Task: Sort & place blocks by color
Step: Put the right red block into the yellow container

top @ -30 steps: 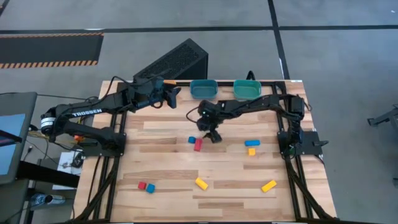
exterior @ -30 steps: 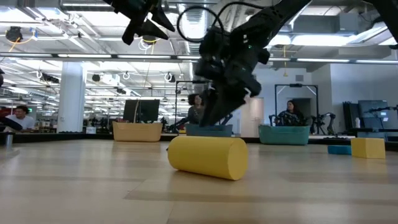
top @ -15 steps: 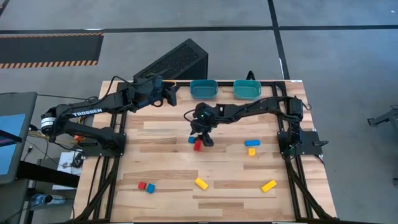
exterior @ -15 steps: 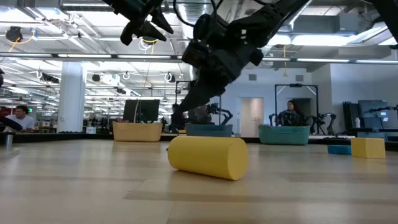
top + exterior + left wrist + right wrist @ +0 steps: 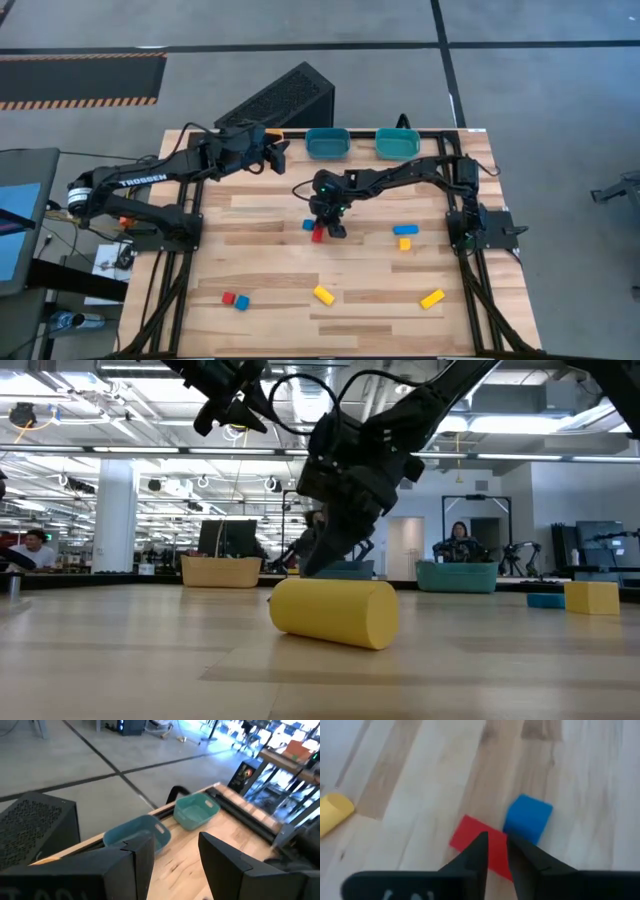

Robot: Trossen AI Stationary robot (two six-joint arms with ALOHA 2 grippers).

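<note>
Because the red block (image 5: 480,848) lies mid-table touching a blue block (image 5: 529,818), the right gripper (image 5: 495,851) straddles it narrowly, fingers nearly together across it; left gripper (image 5: 175,857) waits, fingers apart, near the teal bins (image 5: 196,811).

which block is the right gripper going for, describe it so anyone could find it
Look near the middle of the wooden table, under the right gripper. There a red block lies beside a blue cube. It is the flat red one, between the gripper's fingers.

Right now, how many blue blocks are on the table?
3: one beside the right gripper at mid-table, one toward the right side, one near the front left. The arms may hide more.
</note>
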